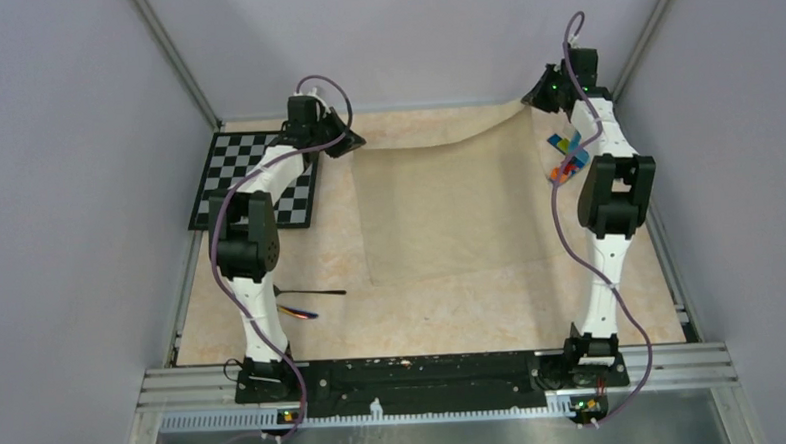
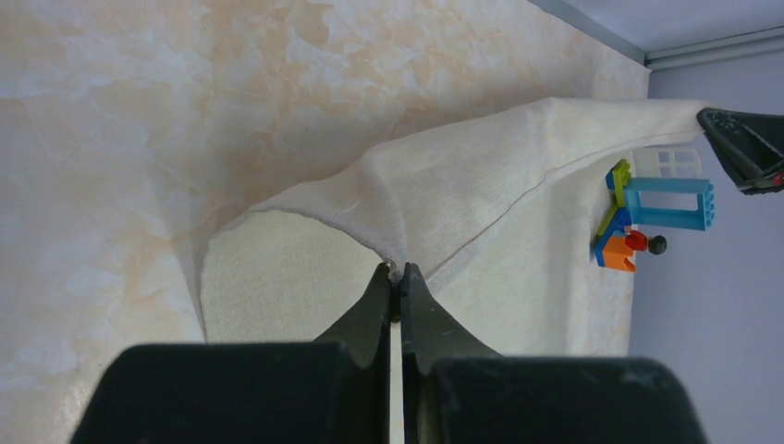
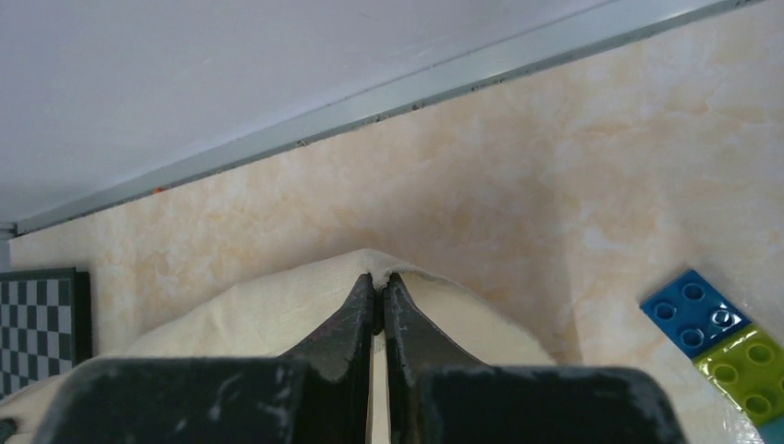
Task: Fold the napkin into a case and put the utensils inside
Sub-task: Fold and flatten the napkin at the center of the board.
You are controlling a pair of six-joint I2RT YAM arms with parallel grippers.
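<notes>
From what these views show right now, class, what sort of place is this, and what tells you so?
Probably a robot lab test cell: a left arm and a right arm bolted to a metal rail, plain grey walls enclosing the table, and a chequered board.

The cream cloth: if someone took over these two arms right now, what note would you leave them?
Left end effector: shut on the far-left corner of the soft cream-beige cloth napkin.
Right end effector: shut on its far-right corner.
Napkin: far edge lifted, the rest flat on the table, unfolded.
Slim dark utensils: lying on the table just left of the napkin's near-left corner.
Done: both far corners gripped.
Left: every fold, then slipping the utensils in.
</notes>
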